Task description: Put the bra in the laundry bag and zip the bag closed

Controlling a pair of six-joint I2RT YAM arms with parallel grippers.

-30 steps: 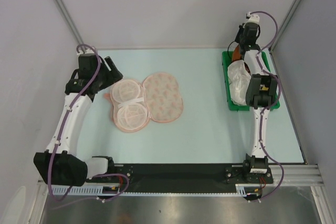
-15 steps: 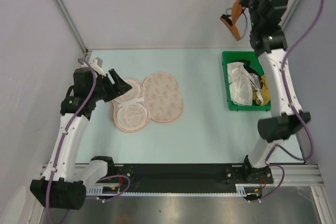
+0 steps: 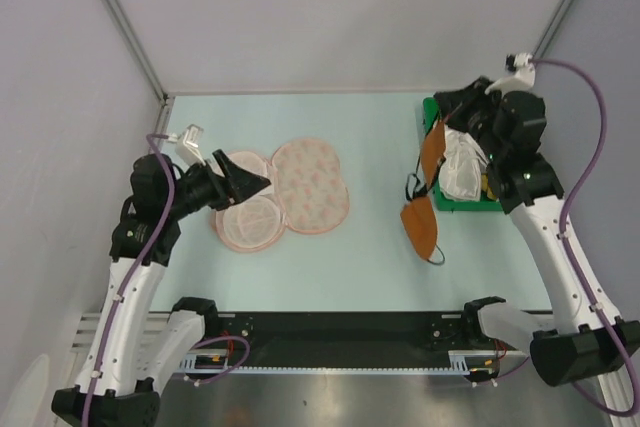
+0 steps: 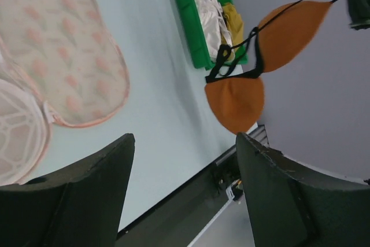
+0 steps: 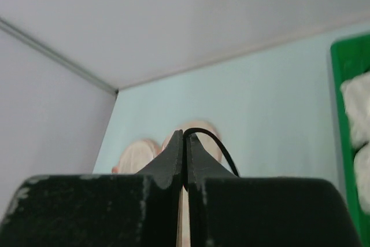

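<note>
The orange bra point(image 3: 427, 187) hangs in the air by a thin black strap from my right gripper point(image 3: 443, 110), which is shut on it, left of the green bin. In the left wrist view the bra point(image 4: 254, 82) dangles with both cups showing. In the right wrist view the jaws are pressed together on the black strap point(image 5: 217, 146). The pale pink laundry bag point(image 3: 285, 192) lies open on the table, white mesh half on the left, speckled half on the right. My left gripper point(image 3: 252, 177) is open and empty, raised over the bag's mesh half.
A green plastic bin point(image 3: 437, 162) with white and yellow garments stands at the right of the table. The black base rail point(image 3: 340, 332) runs along the near edge. Walls close in the left, back and right sides.
My right arm swung the bra up out of the bin to just left of it. My left gripper rose and moved right over the bag.
</note>
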